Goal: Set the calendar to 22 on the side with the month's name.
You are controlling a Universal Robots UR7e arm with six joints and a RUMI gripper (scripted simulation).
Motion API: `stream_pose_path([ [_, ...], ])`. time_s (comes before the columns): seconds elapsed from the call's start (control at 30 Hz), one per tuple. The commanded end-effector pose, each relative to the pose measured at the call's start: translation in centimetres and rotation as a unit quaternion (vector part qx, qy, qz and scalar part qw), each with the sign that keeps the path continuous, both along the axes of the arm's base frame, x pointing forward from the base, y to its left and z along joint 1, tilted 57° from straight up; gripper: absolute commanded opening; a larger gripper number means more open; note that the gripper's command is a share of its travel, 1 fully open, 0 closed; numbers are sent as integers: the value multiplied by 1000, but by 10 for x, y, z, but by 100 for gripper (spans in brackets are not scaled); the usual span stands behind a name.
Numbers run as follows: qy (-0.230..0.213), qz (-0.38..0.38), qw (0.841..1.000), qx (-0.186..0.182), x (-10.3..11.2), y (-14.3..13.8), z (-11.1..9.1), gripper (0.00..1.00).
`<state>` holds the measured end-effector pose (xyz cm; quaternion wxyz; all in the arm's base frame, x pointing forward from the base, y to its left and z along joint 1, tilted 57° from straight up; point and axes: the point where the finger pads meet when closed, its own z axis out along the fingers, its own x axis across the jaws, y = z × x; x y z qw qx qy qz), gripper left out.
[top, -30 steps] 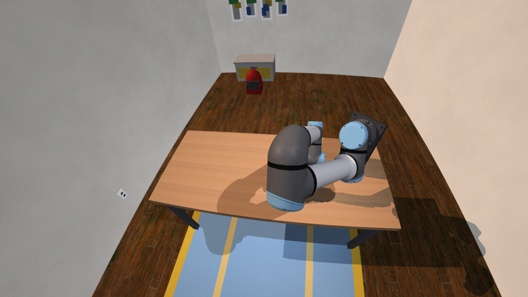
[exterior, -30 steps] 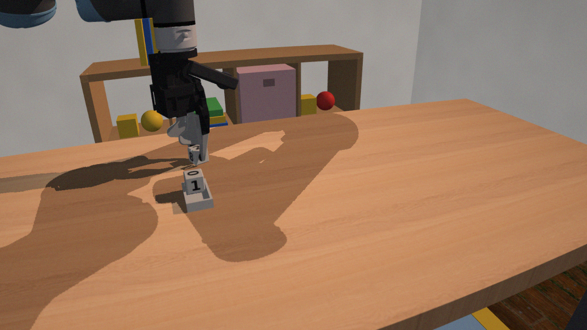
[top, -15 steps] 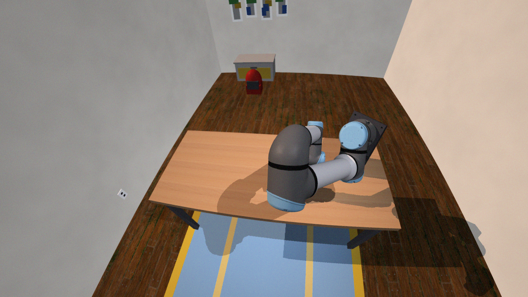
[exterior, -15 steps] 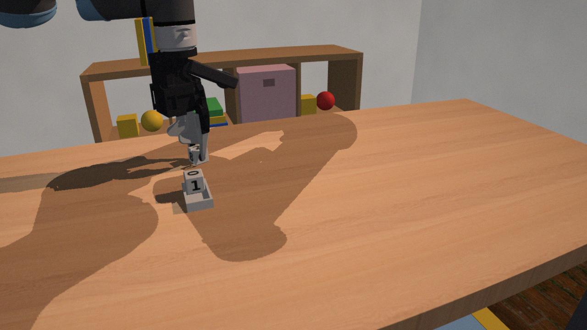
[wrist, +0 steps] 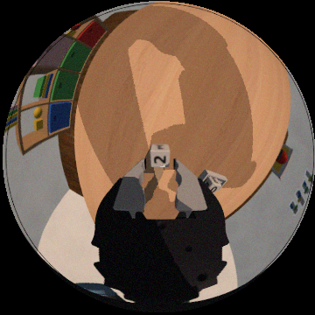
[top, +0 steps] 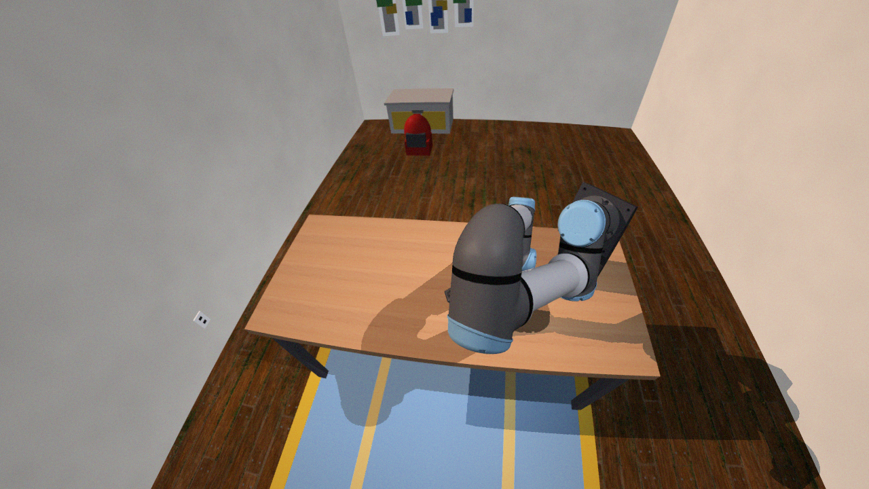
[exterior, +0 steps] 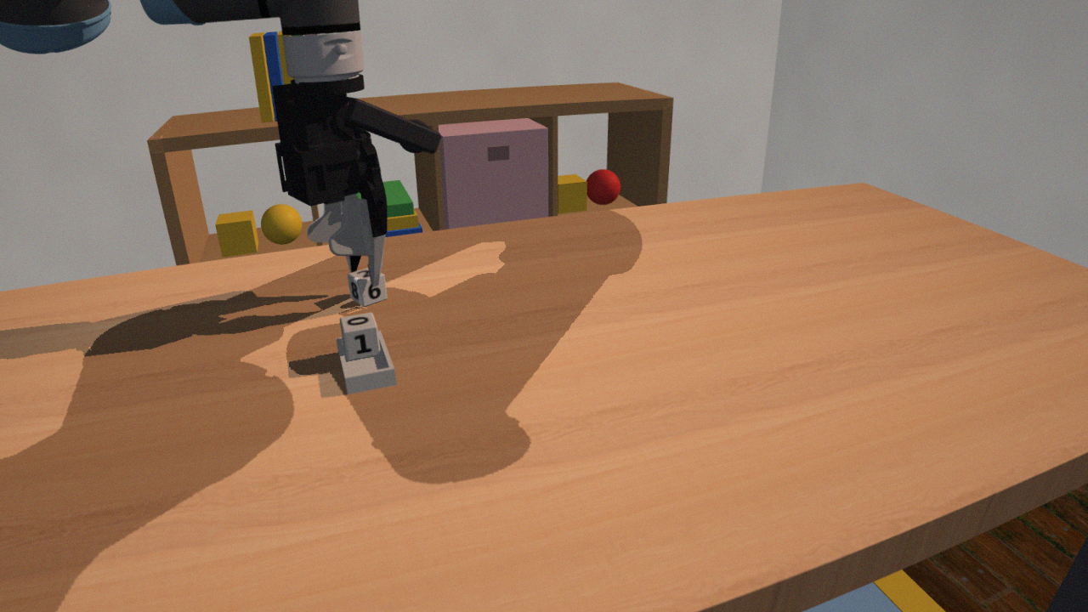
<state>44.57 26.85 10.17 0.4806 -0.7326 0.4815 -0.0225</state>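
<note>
The fingers stand partly open, moderately apart, with nothing clamped between them: one white cube sits in the space between their tips, and the wrist view shows a narrow gap on either side of it. This cube is outside the tray, just beyond it as the exterior view looks, low over or on the bench; whether it lies fully flat is hard to tell. Toward the exterior camera it turns an 8 and a 6, with a figure on top that is partly covered, while the wrist view catches a 2 lying on its side. The second cube is in the far part of the tray, a 0 on its upper face and a 1 facing the exterior camera, and the near part of the tray has room beside it. I cannot tell from here whether that cube is seated quite flat, nor which side of the calendar bears the month's name. The arm reaches over the bench, its gripper end pointing down, and in the top view it hides both cubes and the tray. Behind the bench in the exterior view stands a wooden shelf unit holding a pink box and a red ball
</note>
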Motion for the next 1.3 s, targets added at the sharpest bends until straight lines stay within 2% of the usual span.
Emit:
stream_pose_path([
  [0.0,0,0,1000,0,-3,-4,4,29],
  [1.27,0,0,1000,0,-31,-43,34,29],
])
